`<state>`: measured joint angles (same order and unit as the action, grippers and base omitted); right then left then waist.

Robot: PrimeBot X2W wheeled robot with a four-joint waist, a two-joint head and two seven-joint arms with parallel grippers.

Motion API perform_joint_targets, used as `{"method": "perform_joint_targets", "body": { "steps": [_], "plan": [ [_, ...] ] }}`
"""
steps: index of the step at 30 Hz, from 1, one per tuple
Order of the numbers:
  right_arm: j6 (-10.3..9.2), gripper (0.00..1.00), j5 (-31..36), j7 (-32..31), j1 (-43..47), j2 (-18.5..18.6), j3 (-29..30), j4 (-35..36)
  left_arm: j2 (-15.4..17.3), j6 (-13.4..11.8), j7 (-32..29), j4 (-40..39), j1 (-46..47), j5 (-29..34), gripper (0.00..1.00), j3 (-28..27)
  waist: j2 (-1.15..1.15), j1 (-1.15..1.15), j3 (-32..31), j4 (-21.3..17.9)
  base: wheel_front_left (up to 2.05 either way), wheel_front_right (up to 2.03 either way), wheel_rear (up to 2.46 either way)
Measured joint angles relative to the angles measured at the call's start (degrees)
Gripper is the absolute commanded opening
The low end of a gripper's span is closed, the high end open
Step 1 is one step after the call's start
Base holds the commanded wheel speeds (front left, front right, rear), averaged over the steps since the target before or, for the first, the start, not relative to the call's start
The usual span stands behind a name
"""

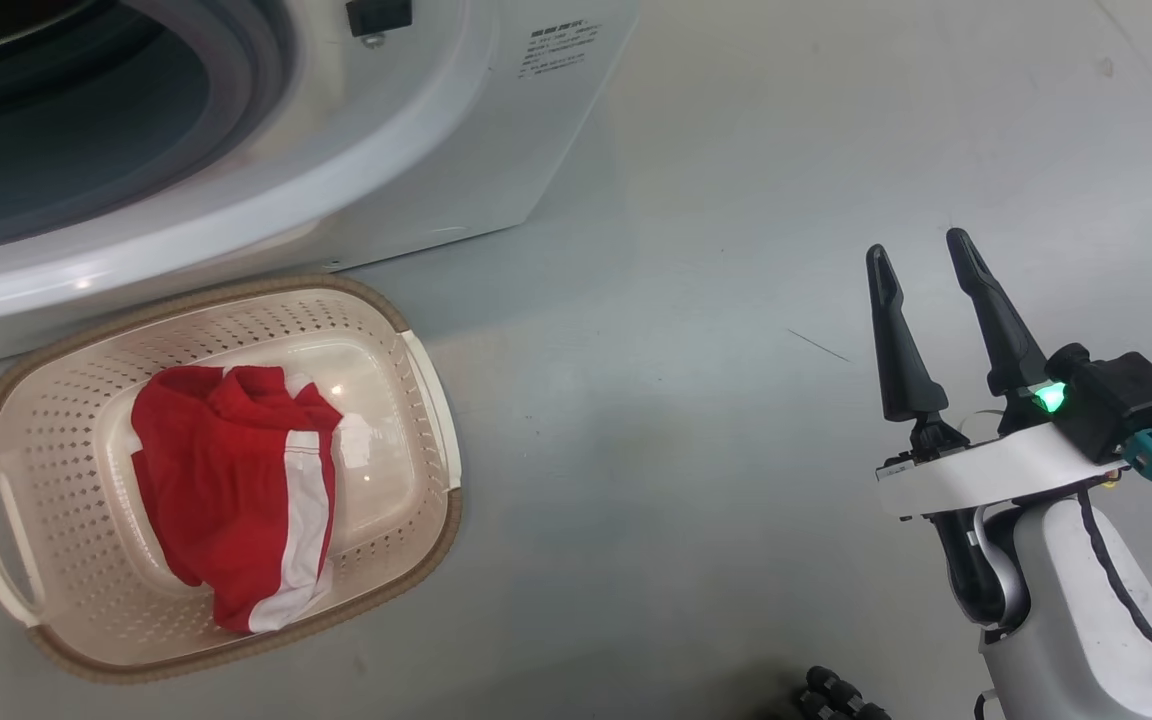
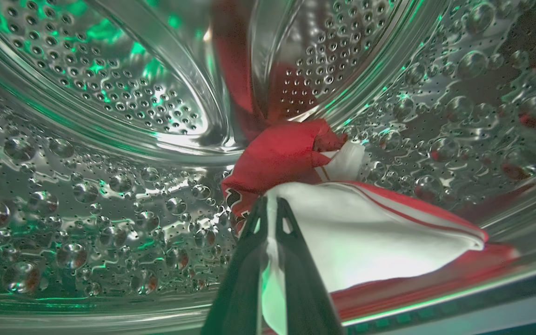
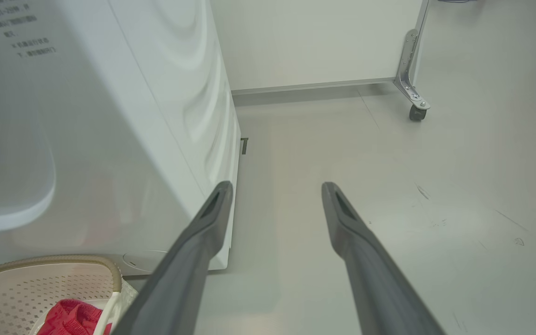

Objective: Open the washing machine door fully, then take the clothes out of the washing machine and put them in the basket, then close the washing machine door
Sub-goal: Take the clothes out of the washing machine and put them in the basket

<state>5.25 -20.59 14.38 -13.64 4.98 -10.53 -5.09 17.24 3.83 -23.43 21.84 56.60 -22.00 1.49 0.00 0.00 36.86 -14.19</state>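
Left tool [image 2: 271,204] pinched tight; right tool [image 1: 918,248] upright (tips leaning slightly left), fingers [image 1: 901,350] wide apart.

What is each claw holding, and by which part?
Left claw: shut on the red-and-white garment in the drum, pinching its white panel's edge. Right claw: open, holding nothing.

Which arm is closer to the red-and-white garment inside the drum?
Left. Its jaws are shut on the garment inside the drum; the right arm hangs over the floor, jaws open, outside the machine.
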Motion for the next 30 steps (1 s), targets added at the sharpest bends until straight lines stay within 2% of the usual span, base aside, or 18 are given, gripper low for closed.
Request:
{"method": "perform_joint_targets", "body": {
  "steps": [10,23,30],
  "plan": [
    [0.20,1.00,1.00,0.05,0.02,1.10,0.38,-0.25,-3.43,-2.13,12.91,-5.08,-7.12,3.30,0.00,0.09,0.00,0.00,-2.10,3.27,0.00,0.00,0.00],
    [0.22,1.00,2.18,0.05,1.47,2.42,0.63,-1.63,-9.43,-6.92,27.48,-8.75,-21.62,7.31,0.00,2.58,0.00,0.00,-7.74,7.59,0.00,0.00,0.00],
    [0.18,1.00,2.59,0.05,3.53,2.85,0.64,-2.61,-12.62,-7.66,32.03,-9.38,-29.33,8.06,0.00,4.85,0.00,0.00,-11.66,9.75,0.00,0.00,0.00]
  ]
}}
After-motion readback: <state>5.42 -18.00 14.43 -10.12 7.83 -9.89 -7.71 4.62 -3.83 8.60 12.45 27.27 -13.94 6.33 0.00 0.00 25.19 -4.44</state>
